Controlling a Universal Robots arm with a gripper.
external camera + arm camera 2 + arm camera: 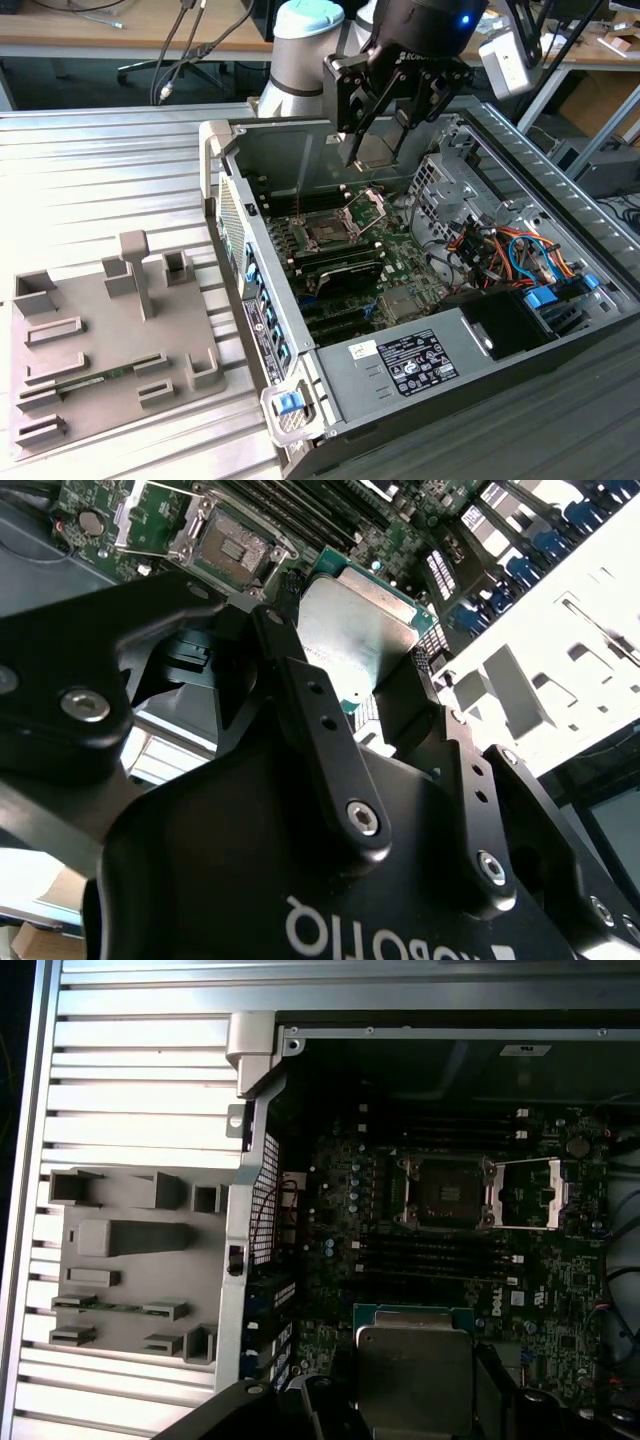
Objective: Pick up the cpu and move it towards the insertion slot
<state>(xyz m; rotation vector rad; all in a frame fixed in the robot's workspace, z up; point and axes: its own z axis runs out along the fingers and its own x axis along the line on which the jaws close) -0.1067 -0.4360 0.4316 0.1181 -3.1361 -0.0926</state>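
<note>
My gripper [362,675] is clamped on the cpu [355,630], fingers [300,695] on its opposite edges. I see it held above the motherboard [340,1210], well apart from the insertion slot [445,1192], whose hinged plate [530,1195] stands open.

Exterior view: even, bright lighting; the ribbed table [100,190] glares near white. First wrist view: table slats overexposed, case interior [400,1090] dim. Second wrist view: gripper [350,695] close and soft; white overexposure at one side; cpu [355,630] top reflects pale light.
</note>
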